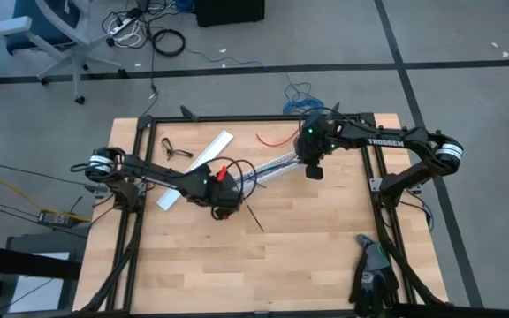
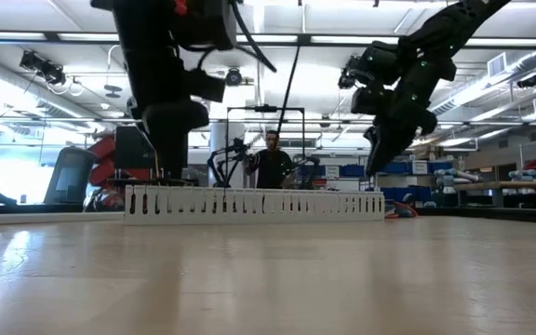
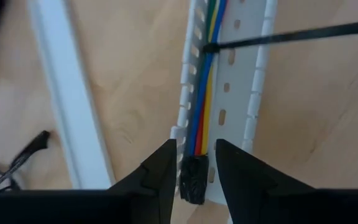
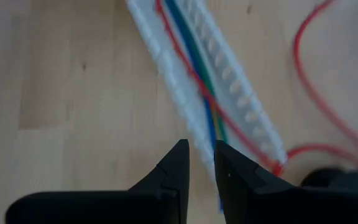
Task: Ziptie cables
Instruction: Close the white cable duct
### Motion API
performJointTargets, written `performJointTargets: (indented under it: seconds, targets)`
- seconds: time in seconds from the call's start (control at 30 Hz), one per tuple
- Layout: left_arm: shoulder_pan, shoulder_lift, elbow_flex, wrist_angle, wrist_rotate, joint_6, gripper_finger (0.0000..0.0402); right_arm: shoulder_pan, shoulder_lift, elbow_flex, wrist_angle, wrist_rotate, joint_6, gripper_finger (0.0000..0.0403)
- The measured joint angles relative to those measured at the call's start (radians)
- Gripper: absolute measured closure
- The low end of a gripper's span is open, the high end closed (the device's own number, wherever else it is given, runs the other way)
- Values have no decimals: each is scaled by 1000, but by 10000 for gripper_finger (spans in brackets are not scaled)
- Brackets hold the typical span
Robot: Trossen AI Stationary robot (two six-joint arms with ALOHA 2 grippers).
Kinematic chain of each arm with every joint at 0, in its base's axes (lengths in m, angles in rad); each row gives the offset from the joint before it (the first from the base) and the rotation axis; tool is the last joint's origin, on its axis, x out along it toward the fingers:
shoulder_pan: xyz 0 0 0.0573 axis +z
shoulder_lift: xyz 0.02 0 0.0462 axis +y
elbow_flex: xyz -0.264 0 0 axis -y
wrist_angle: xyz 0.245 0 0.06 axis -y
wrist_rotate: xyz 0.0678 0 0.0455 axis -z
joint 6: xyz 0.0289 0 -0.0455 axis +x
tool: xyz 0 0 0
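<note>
The high view looks straight down on the whole wooden table (image 1: 307,256) and the floor around it. The low view sits at tabletop level, facing across the slotted white cable tray (image 2: 254,203) into the room. Each wrist view looks steeply down, close over the tabletop, on a stretch of that same tray (image 3: 244,93), which all four views share.

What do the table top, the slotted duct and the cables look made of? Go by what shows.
Table top: pale wood, slightly shiny, jointed planks with visible grain.
Duct: probably white plastic, smooth, with moulded slotted walls.
Cables: coloured, likely plastic, insulation, slightly glossy; black braided-looking sleeve at the end.
</note>
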Motion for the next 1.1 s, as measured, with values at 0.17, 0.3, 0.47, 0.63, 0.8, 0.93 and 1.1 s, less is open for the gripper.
performJointTargets:
  seconds: [0.17,0.3,0.47,0.63,0.8,0.93,1.1]
  targets:
    - [-87,-6,0,-8,-131,-118,280,13,0,0,-86,41,59,351]
    - [-139,-6,-22,8,-189,-198,280,48,-1,-7,-112,89,128,365]
    - [-192,-6,-73,16,-210,-296,280,136,-46,-76,-101,162,228,394]
    - [-203,-15,-167,61,-220,-364,280,256,-125,-143,-103,209,393,396]
    - [-197,-85,-269,215,-225,-364,280,415,-205,-199,-88,222,564,400]
    - [-192,-185,-341,260,-219,-341,280,546,-242,-246,-67,310,688,400]
    - [-154,-346,-440,290,-220,-338,280,656,-249,-308,-16,380,788,399]
